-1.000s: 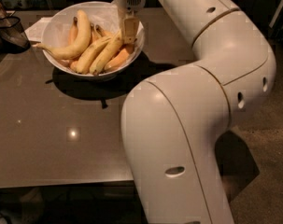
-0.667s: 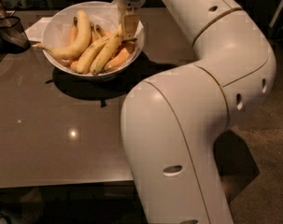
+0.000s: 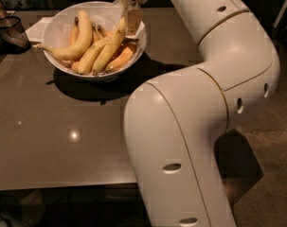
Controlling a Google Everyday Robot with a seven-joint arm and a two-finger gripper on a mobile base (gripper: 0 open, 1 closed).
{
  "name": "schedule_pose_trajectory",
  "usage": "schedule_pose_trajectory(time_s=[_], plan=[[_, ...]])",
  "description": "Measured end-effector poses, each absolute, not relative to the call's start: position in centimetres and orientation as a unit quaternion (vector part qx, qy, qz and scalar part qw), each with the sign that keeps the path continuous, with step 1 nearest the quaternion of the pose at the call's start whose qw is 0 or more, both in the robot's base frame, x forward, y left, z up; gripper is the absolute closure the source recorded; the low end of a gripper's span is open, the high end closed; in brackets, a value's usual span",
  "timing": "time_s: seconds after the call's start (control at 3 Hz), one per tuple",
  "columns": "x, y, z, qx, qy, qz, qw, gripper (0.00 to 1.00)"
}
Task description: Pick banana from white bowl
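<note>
Gripper (image 3: 132, 27) has risen beside banana (image 3: 108, 50), other bananas (image 3: 77, 40) crowding.

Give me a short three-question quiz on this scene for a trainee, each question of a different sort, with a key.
1. True or false: the tool of the white robot arm hangs above the wide round white bowl.
2. The bowl stands on: A) a glossy brown table; B) a wooden stool; C) the floor.
3. Fill in: the long pale-yellow curved banana lies ____ the bowl, its upper end close to the tool.

Key: 1 true; 2 A; 3 inside.
</note>
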State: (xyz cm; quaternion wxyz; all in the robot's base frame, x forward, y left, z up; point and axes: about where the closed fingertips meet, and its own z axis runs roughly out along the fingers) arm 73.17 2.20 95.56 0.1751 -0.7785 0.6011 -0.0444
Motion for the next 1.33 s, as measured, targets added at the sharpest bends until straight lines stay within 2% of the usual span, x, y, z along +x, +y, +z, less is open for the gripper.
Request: schedule_pose_trajectory(time_s=[1.0, 1.33], plan=[[73.3, -5.0, 100.3, -0.678, 0.691, -0.051, 0.246, 1.00], [73.6, -4.8, 100.2, -0.677, 0.691, -0.052, 0.249, 0.82]])
